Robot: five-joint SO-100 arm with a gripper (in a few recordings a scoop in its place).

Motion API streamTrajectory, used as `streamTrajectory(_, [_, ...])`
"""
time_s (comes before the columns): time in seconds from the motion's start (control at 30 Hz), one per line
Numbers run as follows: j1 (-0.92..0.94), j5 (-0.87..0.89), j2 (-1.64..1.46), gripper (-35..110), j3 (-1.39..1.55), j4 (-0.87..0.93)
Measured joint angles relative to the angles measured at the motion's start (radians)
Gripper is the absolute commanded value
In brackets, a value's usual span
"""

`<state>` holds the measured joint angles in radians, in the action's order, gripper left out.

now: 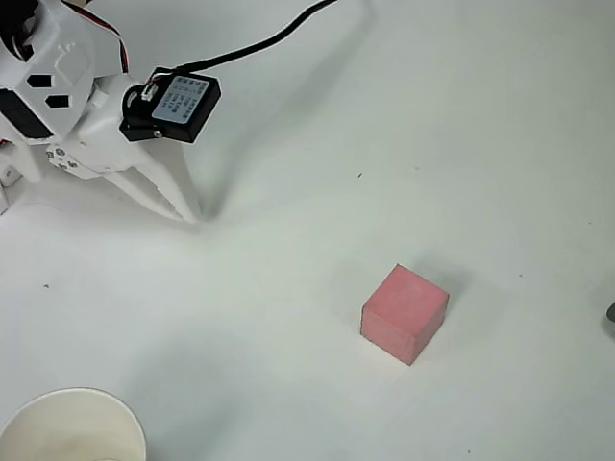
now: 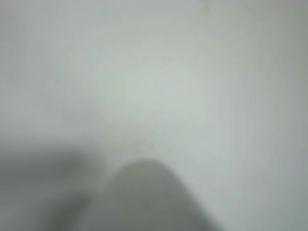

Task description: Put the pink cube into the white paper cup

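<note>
The small salmon-pink foam cube point(image 1: 405, 313) sits alone on the white table point(image 1: 461, 144), turned corner-on, well apart from the round off-white paper cup point(image 1: 72, 427) at the lower-left edge of the overhead view. The white gripper point(image 1: 183, 213) rests tips-down near the arm's base, its two fingers drawn to a point with nothing held, probably parked before reaching for the cube.

White table point(image 1: 461, 134) matte, few tiny dark specks; dark object point(image 1: 611, 312) cut off at right edge, overhead view
</note>
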<state>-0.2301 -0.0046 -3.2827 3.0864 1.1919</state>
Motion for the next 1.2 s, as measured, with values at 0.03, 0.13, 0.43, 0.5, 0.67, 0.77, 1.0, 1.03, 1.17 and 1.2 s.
streamTrajectory(0.03, [0.003,0.000,0.000,0,0.000,0.000])
streamTrajectory(0.13, [-0.012,0.003,0.000,0,0.000,0.000])
streamTrajectory(0.43, [-0.009,0.008,0.000,0,0.000,-0.003])
streamTrajectory(0.5, [-0.009,-0.005,0.000,0,-0.005,-0.002])
streamTrajectory(0.67, [0.002,-0.026,0.101,0,-0.100,-0.003])
streamTrajectory(0.77, [0.006,-0.058,0.307,0,-0.224,-0.018])
streamTrajectory(1.0, [0.017,-0.140,0.718,9,-0.571,-0.078])
streamTrajectory(1.03, [0.017,-0.144,0.767,11,-0.615,-0.086])
streamTrajectory(1.17, [0.017,-0.164,0.945,18,-0.756,-0.115])
streamTrajectory(1.2, [0.017,-0.167,0.986,19,-0.785,-0.126])
